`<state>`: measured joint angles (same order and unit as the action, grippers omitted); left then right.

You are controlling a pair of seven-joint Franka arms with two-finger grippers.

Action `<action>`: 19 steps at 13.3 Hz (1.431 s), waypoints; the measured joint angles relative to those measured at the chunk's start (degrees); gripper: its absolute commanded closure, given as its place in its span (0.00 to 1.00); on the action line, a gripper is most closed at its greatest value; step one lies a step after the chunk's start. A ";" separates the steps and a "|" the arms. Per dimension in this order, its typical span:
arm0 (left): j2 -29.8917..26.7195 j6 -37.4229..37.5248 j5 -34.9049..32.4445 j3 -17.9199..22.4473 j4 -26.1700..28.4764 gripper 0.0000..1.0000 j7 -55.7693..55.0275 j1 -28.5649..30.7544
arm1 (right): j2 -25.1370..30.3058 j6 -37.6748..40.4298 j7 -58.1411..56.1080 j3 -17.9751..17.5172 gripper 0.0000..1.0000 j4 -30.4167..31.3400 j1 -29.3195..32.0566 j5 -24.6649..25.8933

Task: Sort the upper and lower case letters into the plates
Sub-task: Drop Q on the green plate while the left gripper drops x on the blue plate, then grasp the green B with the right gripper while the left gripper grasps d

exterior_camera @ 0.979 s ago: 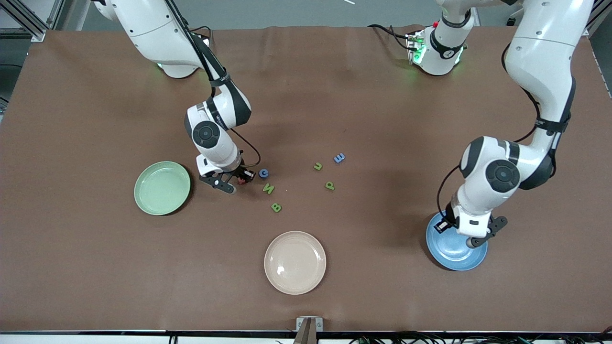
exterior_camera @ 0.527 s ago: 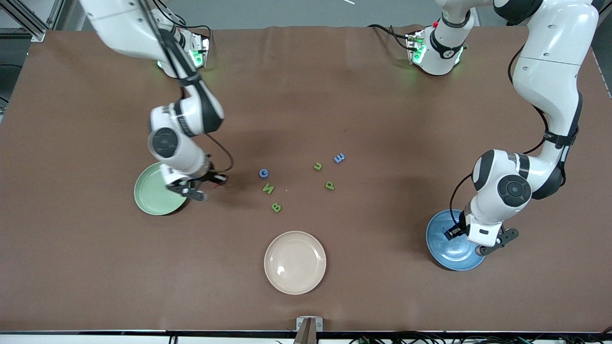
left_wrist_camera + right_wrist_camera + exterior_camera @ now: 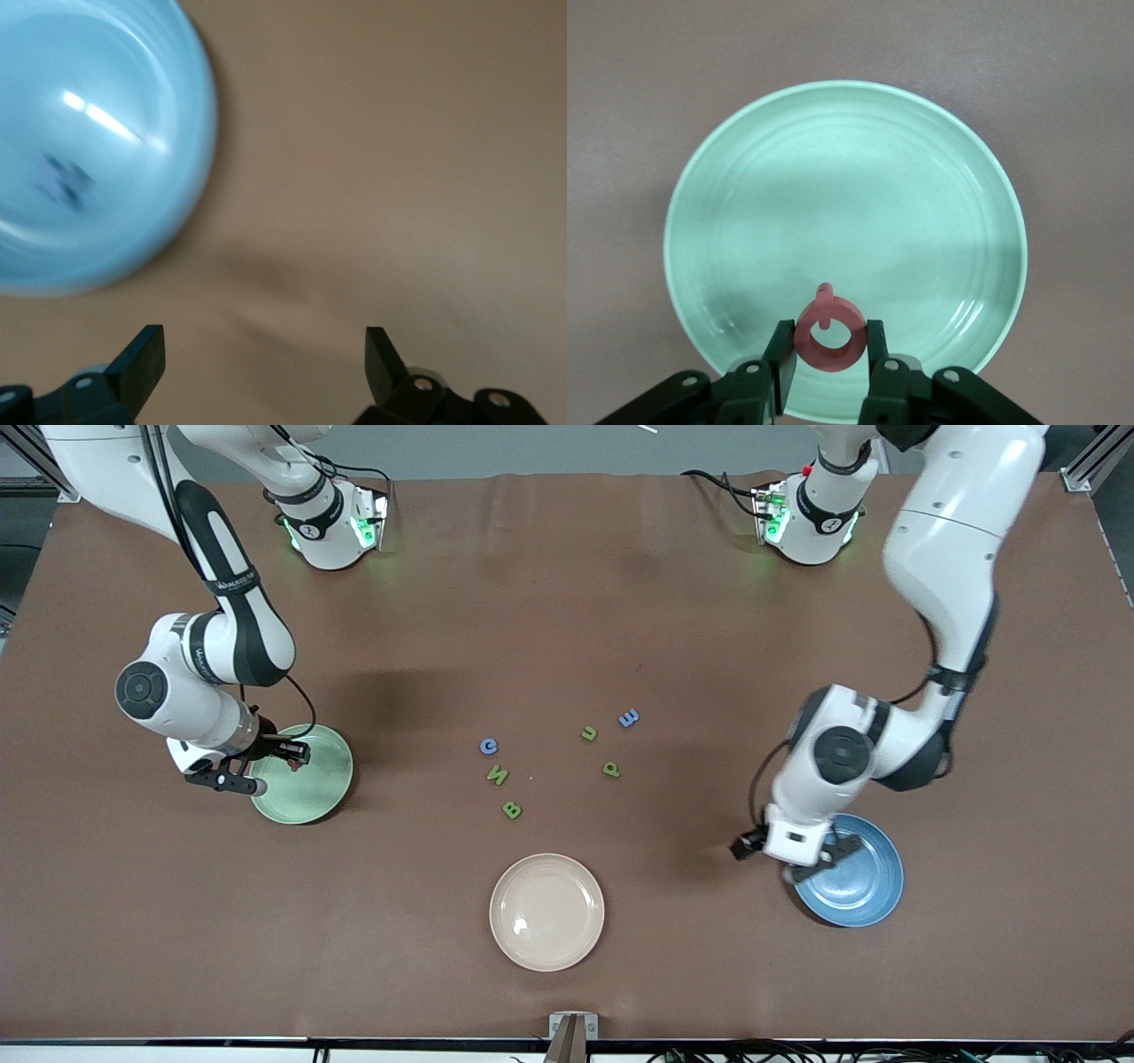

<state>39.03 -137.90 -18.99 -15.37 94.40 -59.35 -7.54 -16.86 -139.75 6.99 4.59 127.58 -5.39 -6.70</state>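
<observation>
Brown covering spreads over the whole surface (image 3: 567,974). Nearest the front camera lies the cream plate (image 3: 547,911). Farther back, at the left arm's end, sits the blue plate (image 3: 855,877) with a dark letter in it (image 3: 64,180); the left tool (image 3: 802,865) hangs over its rim with its fingers spread wide and nothing between them. Farther still, 6 letters lie mid-surface: B (image 3: 511,810), N (image 3: 498,775), p (image 3: 611,769), G (image 3: 488,746), u (image 3: 589,733) and E (image 3: 628,717). At the right arm's end, the right tool (image 3: 826,354) pinches the red Q (image 3: 827,332) over the green plate (image 3: 314,797).
</observation>
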 measured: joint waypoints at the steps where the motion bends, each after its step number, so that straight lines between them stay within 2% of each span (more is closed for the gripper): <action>1: 0.11 0.18 0.01 0.00 0.00 0.03 -3.24 -2.64 | -0.32 -0.73 -0.43 -0.02 0.97 0.49 0.16 0.00; 2: 0.27 0.33 0.02 0.04 0.01 0.05 -7.22 -4.91 | -0.78 -1.49 -0.58 -0.07 0.97 0.93 0.17 0.00; 3: 0.59 0.53 0.02 0.04 0.05 0.05 -11.82 -7.03 | -1.56 -2.28 -0.61 -0.21 0.89 1.30 0.17 0.00; 4: 1.07 0.66 0.02 0.07 0.07 0.06 -15.99 -8.84 | -2.65 -3.49 -0.63 -0.34 0.59 1.52 0.17 0.00; 5: 1.79 0.67 0.02 0.10 0.09 0.08 -19.70 -10.30 | -3.74 -4.36 -0.64 -0.40 0.16 1.60 0.17 0.00; 6: 2.58 0.65 0.02 0.10 0.10 0.10 -22.80 -11.36 | -4.49 -4.82 -0.68 -0.41 0.00 1.60 0.17 0.00; 8: 3.87 0.57 0.19 0.07 0.07 0.17 -29.89 -13.53 | -4.83 -5.01 -0.68 -0.51 0.00 1.55 0.17 -0.08; 10: 4.54 0.52 0.46 0.04 0.05 0.18 -38.02 -16.20 | -4.43 -3.43 0.77 -1.58 0.00 0.68 -0.23 -1.57; 12: 4.80 0.52 1.36 0.06 0.05 0.22 -43.61 -18.63 | -3.51 -0.28 8.68 -3.18 0.00 -1.89 -3.20 -2.90; 15: 5.03 0.53 3.10 0.09 0.06 0.30 -46.64 -19.81 | -2.70 1.68 24.61 -3.95 0.00 -6.56 -11.75 -3.25; 17: 5.34 0.52 3.45 0.08 0.06 0.37 -46.83 -20.09 | -3.40 1.74 35.26 -4.05 0.00 -9.93 -17.07 -3.31; 19: 5.54 0.44 3.46 0.08 0.00 0.56 -46.85 -20.18 | -6.36 1.77 44.75 -4.07 0.00 -14.51 -20.76 -3.32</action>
<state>44.57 -137.45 -15.52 -15.28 94.40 -106.20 -27.72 -23.22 -137.98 51.75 0.53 113.07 -26.15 -10.02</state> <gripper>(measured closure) 0.339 0.000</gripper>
